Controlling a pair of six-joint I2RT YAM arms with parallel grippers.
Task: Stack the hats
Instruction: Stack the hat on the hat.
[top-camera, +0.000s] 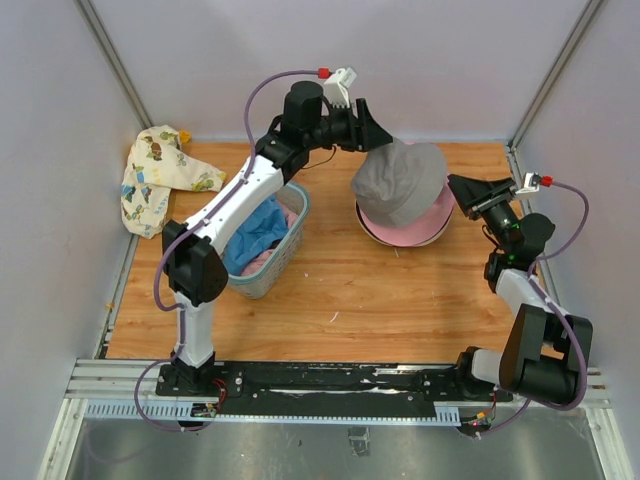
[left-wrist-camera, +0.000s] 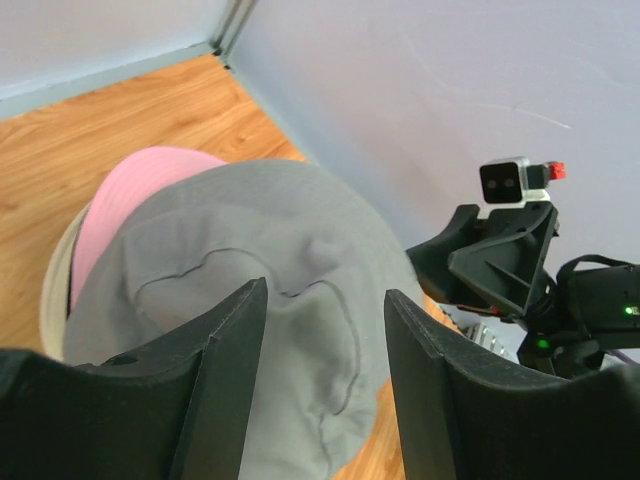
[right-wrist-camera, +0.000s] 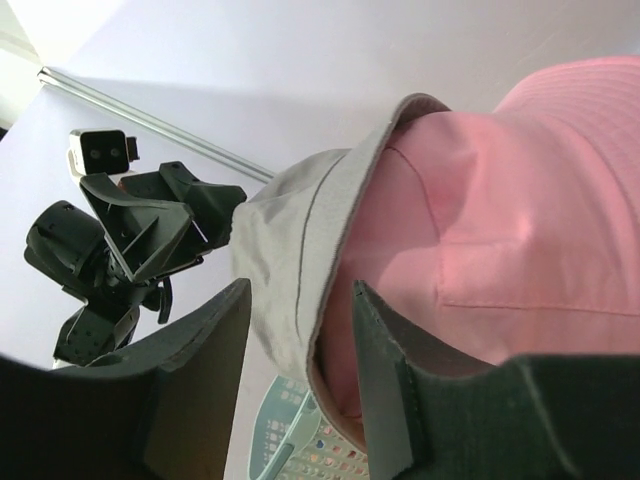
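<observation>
A grey hat (top-camera: 400, 182) lies crown-up on a pink hat (top-camera: 408, 232) at the back right of the table, and a cream brim (left-wrist-camera: 55, 300) shows beneath them. My left gripper (top-camera: 375, 130) hovers at the grey hat's far left side, open, with the grey hat (left-wrist-camera: 250, 300) below its empty fingers. My right gripper (top-camera: 462, 188) is at the stack's right edge, also open. In the right wrist view the grey hat's brim (right-wrist-camera: 290, 250) hangs loosely between the spread fingers, over the pink hat (right-wrist-camera: 500, 230). A blue cloth (top-camera: 255, 235) lies in the basket.
The blue-grey mesh basket (top-camera: 290, 255) stands left of centre, under my left arm, with more fabric inside. A cream cloth with cartoon prints (top-camera: 160, 180) lies at the back left corner. Walls close in the table at the back and both sides.
</observation>
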